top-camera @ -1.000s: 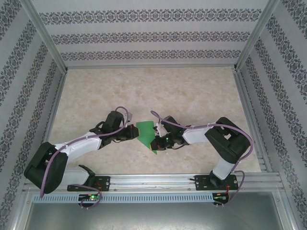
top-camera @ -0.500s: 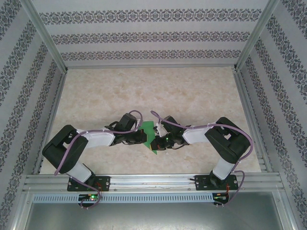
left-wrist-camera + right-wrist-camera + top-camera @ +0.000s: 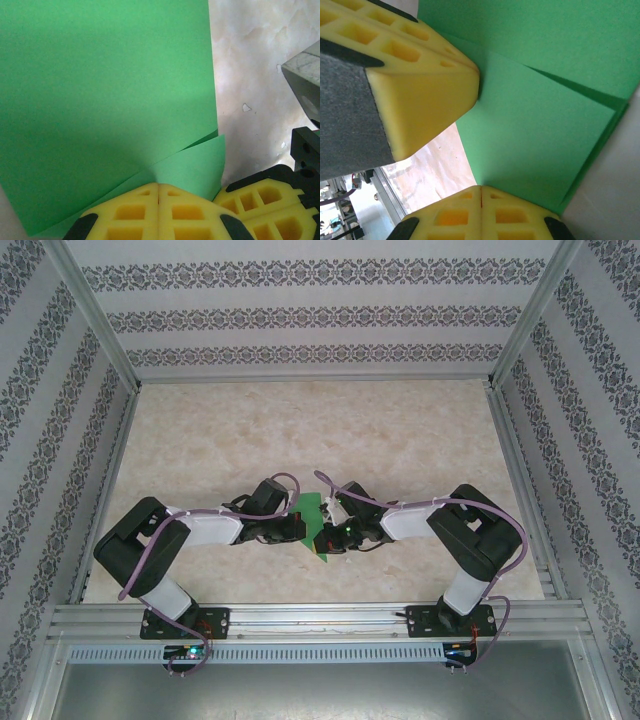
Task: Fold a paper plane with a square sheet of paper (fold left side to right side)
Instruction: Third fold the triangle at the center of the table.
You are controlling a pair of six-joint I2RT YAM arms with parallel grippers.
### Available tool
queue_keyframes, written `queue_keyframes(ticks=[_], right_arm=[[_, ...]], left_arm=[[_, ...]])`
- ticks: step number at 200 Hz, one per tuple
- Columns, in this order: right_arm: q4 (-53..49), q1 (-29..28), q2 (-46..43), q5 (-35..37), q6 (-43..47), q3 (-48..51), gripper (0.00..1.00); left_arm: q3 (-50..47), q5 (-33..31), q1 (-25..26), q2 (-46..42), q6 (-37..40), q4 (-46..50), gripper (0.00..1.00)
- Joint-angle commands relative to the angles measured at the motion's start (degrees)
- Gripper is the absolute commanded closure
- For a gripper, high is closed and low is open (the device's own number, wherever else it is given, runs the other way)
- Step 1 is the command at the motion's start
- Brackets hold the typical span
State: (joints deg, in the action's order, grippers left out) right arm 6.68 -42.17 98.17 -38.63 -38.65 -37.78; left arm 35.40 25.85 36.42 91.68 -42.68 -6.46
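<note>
Left arm folded inward, left pincer (shut) pressing down the paper's fold.

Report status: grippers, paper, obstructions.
Left gripper shut, pressing on the green paper. Right gripper shut, pressing on it too. Paper partly folded, layers overlapping. Grippers close alongside each other.

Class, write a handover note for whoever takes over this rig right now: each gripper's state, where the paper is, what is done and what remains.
Left gripper: shut, apparently pressing down the fold of the green paper.
Right gripper: shut, apparently holding down the same fold.
Paper: between the two grippers, over the near middle of the table. It is down on the table, not lifted.
Done: some folding. Overlapping layers show in both wrist views.
Left: no pointed dart shape yet, so further creases are needed.
</note>
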Motion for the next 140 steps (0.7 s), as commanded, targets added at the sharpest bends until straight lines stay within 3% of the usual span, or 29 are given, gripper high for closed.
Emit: queue_keyframes(ticks=[1,140], right_arm=[[-8.60,-0.55,0.94,5.77,0.60,2.07,1.00],[-12.47,-1.95,-5.24,4.76,0.77,7.41,1.00]], left_arm=[[-0.87,-7.32,0.40,1.75,0.14,6.29,1.00],[-0.42,-9.24,0.39,3.23,-1.95,7.50,1.00]])
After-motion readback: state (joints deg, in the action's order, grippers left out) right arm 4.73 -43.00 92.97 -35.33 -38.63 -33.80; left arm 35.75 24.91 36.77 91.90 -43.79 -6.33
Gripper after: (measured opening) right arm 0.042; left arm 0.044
